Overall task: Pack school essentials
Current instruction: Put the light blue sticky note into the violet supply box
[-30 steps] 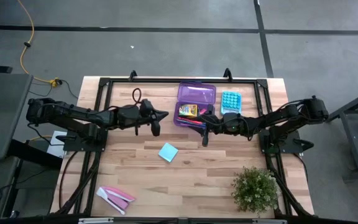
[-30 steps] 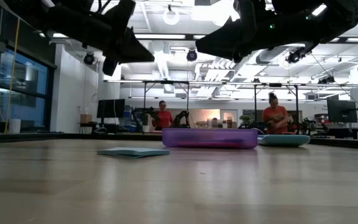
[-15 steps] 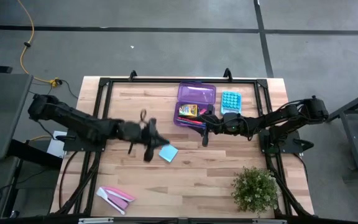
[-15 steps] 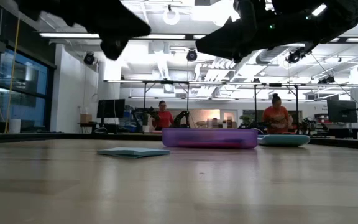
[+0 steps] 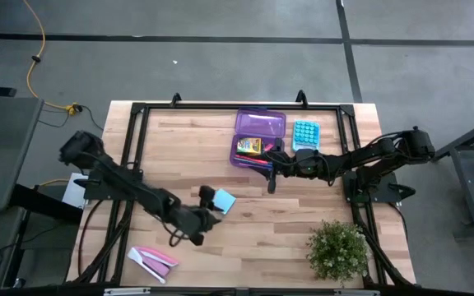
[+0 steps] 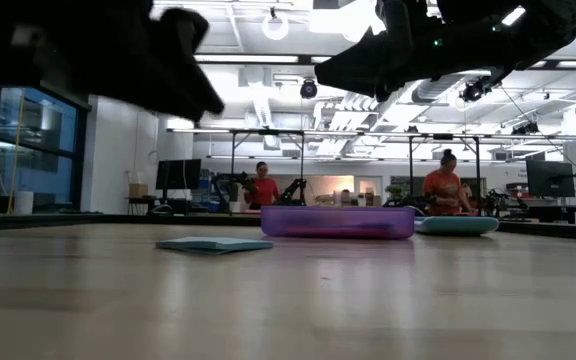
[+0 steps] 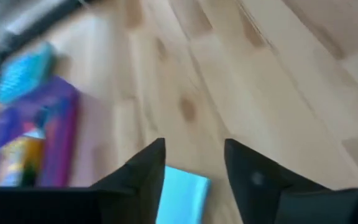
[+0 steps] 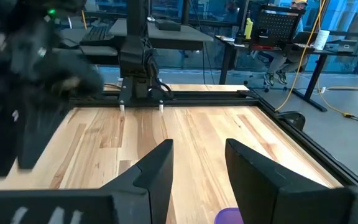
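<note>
A light blue-green sticky-note pad (image 5: 224, 201) lies flat on the wooden table (image 5: 286, 222), left of centre. My left gripper (image 5: 211, 205) hovers over the pad's left edge, open; in its wrist view the pad (image 7: 182, 191) shows between and beyond the two fingers. The low view shows this gripper (image 6: 173, 70) well above the pad (image 6: 214, 243). An open purple pencil case (image 5: 259, 134) at the far middle holds a yellow crayon box (image 5: 248, 146) and pens (image 5: 257, 159). My right gripper (image 5: 271, 182) hangs open beside the case's near edge, with nothing between its fingers (image 8: 160, 165).
A light-blue buttoned pad (image 5: 304, 133) lies right of the case. A pink and white stapler sits near the front left corner, and a potted plant (image 5: 337, 251) stands at the front right. A black frame (image 5: 220, 107) runs along the table's far edge. People stand in the room beyond.
My left arm has swung quickly from the far middle of the table, left of the case, toward the near edge, and now stands over the sticky-note pad. The pad and the right arm have kept still.
</note>
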Robot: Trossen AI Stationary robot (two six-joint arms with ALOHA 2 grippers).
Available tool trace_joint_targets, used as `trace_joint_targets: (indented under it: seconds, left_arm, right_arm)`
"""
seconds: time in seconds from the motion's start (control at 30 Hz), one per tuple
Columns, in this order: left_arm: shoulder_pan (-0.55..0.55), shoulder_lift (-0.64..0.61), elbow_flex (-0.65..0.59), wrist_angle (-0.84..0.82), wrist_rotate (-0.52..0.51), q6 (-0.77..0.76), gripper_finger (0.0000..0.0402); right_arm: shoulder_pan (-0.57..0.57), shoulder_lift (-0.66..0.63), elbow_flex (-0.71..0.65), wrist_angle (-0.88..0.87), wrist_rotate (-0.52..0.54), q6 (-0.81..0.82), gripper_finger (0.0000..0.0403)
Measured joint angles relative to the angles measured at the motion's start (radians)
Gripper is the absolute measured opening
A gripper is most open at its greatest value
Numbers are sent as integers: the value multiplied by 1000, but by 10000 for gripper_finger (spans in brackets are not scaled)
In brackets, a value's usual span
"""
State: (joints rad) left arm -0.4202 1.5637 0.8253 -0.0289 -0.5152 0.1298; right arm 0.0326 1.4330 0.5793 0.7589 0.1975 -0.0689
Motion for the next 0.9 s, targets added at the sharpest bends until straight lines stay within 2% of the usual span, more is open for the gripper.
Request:
trace_joint_targets:
  seconds: [0.17,0.37,0.67,0.9]
  left_arm:
    - [23,164,110,-149,34,3,188]
    - [50,311,174,-167,62,49,203]
    - [61,338,190,-198,1,41,204]
    - [87,332,192,-304,77,-25,190]
  right_arm:
    - [0,0,0,0,0,1,140]
    - [0,0,0,-3,0,1,140]
    - [0,0,0,-14,-1,1,140]
    - [0,0,0,-14,-1,12,140]
